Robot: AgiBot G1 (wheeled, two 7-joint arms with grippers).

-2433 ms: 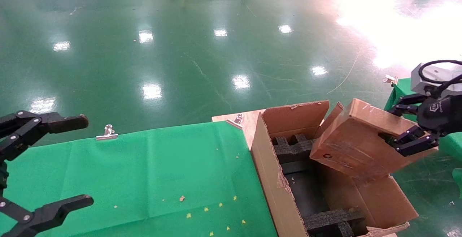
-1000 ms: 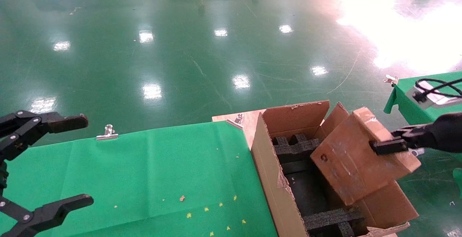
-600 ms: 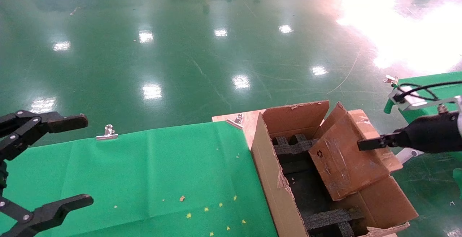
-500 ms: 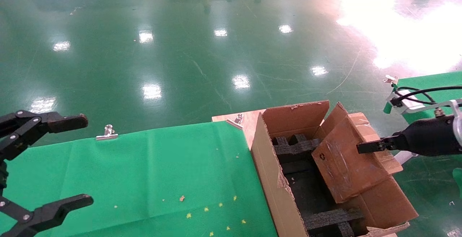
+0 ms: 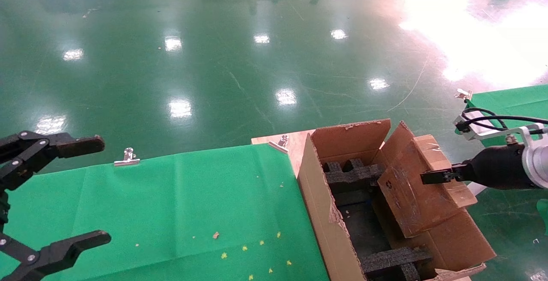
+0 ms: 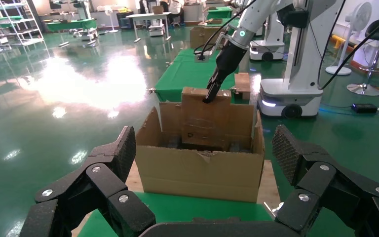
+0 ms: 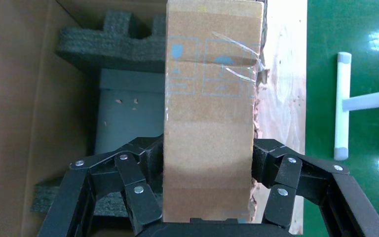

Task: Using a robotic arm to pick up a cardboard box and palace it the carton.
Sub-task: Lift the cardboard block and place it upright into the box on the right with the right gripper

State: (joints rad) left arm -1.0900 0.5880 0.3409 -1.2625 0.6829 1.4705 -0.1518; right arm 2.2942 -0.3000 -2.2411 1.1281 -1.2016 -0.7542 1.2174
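The small brown cardboard box (image 5: 411,195) is tilted, with its lower end inside the large open carton (image 5: 317,212) and leaning on the carton's right wall. My right gripper (image 5: 432,177), black on a white arm, is shut on the box's upper end. In the right wrist view its fingers (image 7: 143,168) press both broad faces of the box (image 7: 209,98), above the black foam blocks (image 7: 118,44). The left wrist view shows the box (image 6: 207,118) upright in the carton (image 6: 202,173) under the right gripper (image 6: 210,94). My left gripper (image 5: 99,191) is open and empty at the far left.
The carton stands on a wooden board (image 5: 295,144) at the right end of a green-clothed table (image 5: 171,204) held by metal clips (image 5: 127,156). A second green table (image 5: 513,97) lies at the far right. The floor is glossy green.
My right gripper has turned the box on end and lowered it into the carton, moving down and a little left. The left arm has not moved.
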